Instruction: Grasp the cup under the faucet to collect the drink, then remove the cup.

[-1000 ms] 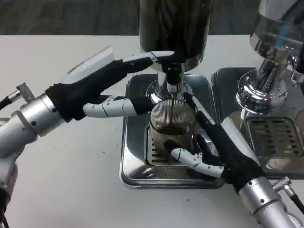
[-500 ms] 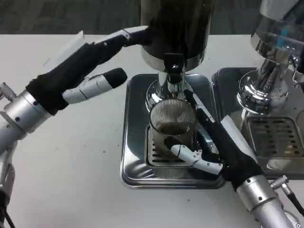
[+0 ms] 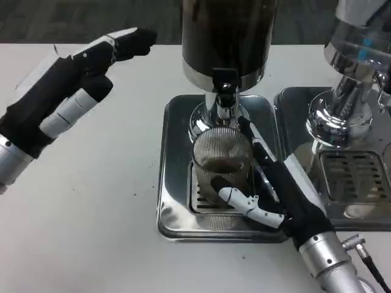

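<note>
A ribbed clear cup with dark drink in its bottom stands on the drip grate under the faucet of the dark drink dispenser. My right hand is open around the cup from the right, thumb across its front base and fingers up its far side. My left hand hovers open over the table at the left, well away from the dispenser, fingers pointing toward it.
The dispenser stands on a steel drip tray. A second dispenser on its own tray stands close to the right of my right arm. White table surface lies to the left.
My left hand has drawn back from the faucet lever, moving left and away from the dispenser. The right hand is still open around the cup, which stays in place.
</note>
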Motion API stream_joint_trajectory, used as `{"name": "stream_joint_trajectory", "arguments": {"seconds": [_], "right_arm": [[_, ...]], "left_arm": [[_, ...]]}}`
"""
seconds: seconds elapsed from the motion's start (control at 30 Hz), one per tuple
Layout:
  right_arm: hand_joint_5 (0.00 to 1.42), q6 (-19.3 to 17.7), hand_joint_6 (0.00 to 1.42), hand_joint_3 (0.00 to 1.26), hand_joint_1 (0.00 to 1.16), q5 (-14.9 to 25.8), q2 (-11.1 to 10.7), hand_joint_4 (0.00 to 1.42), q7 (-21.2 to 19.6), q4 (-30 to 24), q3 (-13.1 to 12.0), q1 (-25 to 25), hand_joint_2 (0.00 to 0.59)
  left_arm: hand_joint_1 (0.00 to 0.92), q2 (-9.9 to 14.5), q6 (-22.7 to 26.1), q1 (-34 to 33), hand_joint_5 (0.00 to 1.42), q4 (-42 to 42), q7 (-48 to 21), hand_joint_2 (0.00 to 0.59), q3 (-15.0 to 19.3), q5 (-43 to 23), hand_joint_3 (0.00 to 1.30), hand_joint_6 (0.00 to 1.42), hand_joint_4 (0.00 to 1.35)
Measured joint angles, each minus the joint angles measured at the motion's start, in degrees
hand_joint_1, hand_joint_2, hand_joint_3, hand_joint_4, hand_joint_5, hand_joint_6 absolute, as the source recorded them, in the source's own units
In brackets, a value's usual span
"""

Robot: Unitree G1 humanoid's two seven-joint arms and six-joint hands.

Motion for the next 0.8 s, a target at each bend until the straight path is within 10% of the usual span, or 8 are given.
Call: {"name": "stream_joint_trajectory", "arguments": {"seconds": [0.8], "right_arm": [[0.06, 3.09, 0.13, 0.00, 0.65, -5.93, 1.43, 0.00, -5.36, 2.67, 1.67, -2.30, 0.217]], "left_arm": [[0.000, 1.72, 3.19, 7.21, 0.20, -5.07, 0.00, 0.133, 5.23, -0.25, 0.32, 0.16, 0.25]]}}
